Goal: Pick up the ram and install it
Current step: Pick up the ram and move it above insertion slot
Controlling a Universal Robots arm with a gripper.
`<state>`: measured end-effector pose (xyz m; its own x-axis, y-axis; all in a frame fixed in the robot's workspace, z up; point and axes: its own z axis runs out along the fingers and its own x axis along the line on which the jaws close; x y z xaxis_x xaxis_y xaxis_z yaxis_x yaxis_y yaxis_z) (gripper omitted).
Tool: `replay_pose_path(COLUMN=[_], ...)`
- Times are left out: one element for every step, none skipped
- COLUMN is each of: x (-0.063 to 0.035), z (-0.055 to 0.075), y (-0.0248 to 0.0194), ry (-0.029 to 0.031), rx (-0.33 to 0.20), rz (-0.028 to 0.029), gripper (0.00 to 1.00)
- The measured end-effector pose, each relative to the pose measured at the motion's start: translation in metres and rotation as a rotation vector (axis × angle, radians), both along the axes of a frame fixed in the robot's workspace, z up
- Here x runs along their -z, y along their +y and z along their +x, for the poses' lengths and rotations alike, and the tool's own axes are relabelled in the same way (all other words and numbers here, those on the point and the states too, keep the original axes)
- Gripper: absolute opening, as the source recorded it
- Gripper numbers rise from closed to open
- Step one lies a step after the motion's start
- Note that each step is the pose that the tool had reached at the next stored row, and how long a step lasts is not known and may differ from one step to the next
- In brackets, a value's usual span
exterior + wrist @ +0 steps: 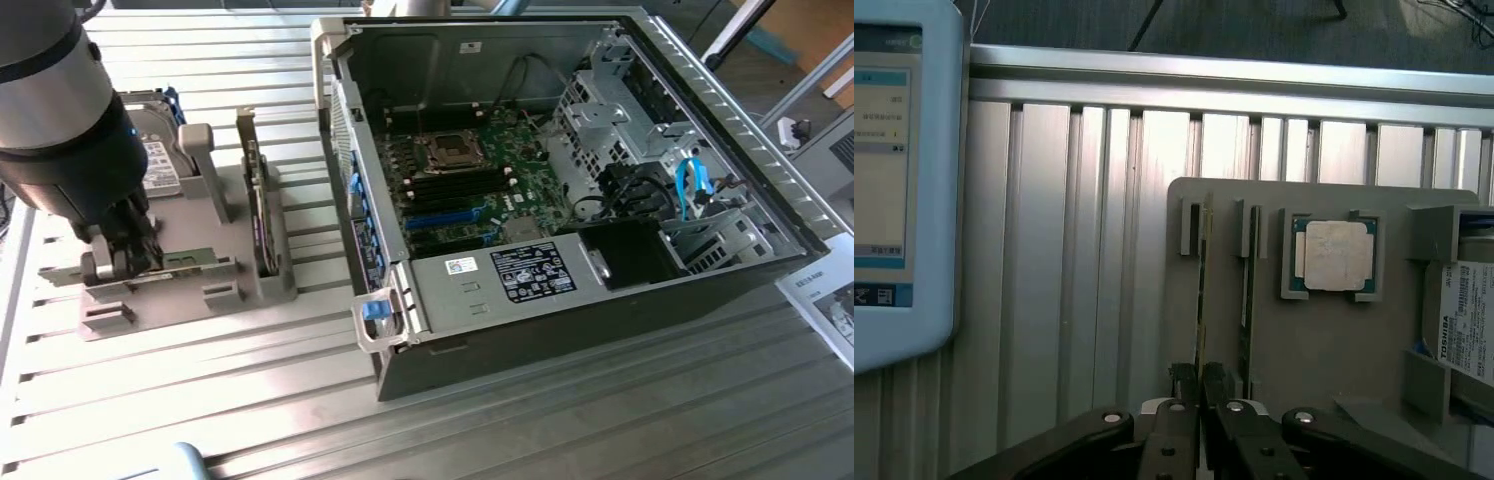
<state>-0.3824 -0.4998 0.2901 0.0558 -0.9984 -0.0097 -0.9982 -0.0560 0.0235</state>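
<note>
Pincer (1200, 380) clamps ram (1204, 290); second stick (1248, 290), processor (1336, 255) alongside.

Bright even light; strong glare on ribbed metal table (1154, 200); computer case (400, 70) interior shadowed.

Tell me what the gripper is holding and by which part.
The gripper is closed on the ram, pinching its thin upper edge near the middle; the ram is held on edge above its slot in the grey holder.
</note>
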Motion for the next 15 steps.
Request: replay_pose_path(x=[-0.0018, -0.0041, -0.0061, -0.008, -0.0093, -0.0117, -0.0146, -0.022, -0.028, -0.0352, -0.0426, -0.0483, -0.0553, -0.0596, -0.0633], z=[0.0, 0.0, 0.0, 0.0, 0.0, 0.0, 0.0, 0.0, 0.0, 0.0, 0.0, 0.0, 0.0, 0.0, 0.0], y=[0.0, 0.0, 0.0, 0.0, 0.0, 0.0, 0.0, 0.0, 0.0, 0.0, 0.0, 0.0, 0.0, 0.0, 0.0], ry=[0.0, 0.0001, 0.0, 0.0001, 0.0001, -0.0001, 0.0, 0.0001, 0.0, 0.0001, 0.0001, 0.0, 0.0, 0.0001, 0.0], rx=[0.0, 0.0, 0.0, 0.0, 0.0, 0.0, 0.0, 0.0, 0.0, 0.0, 0.0, 0.0, 0.0, 0.0, 0.0], rz=[0.0, -0.0001, 0.0, -0.0001, -0.0001, 0.0, 0.0, -0.0001, 0.0, -0.0001, 0.0, -0.0001, 0.0, -0.0001, 0.0], gripper=[0.14, 0.14, 0.14, 0.14, 0.14, 0.14, 0.14, 0.14, 0.14, 0.14, 0.14, 0.14, 0.14, 0.14, 0.14])
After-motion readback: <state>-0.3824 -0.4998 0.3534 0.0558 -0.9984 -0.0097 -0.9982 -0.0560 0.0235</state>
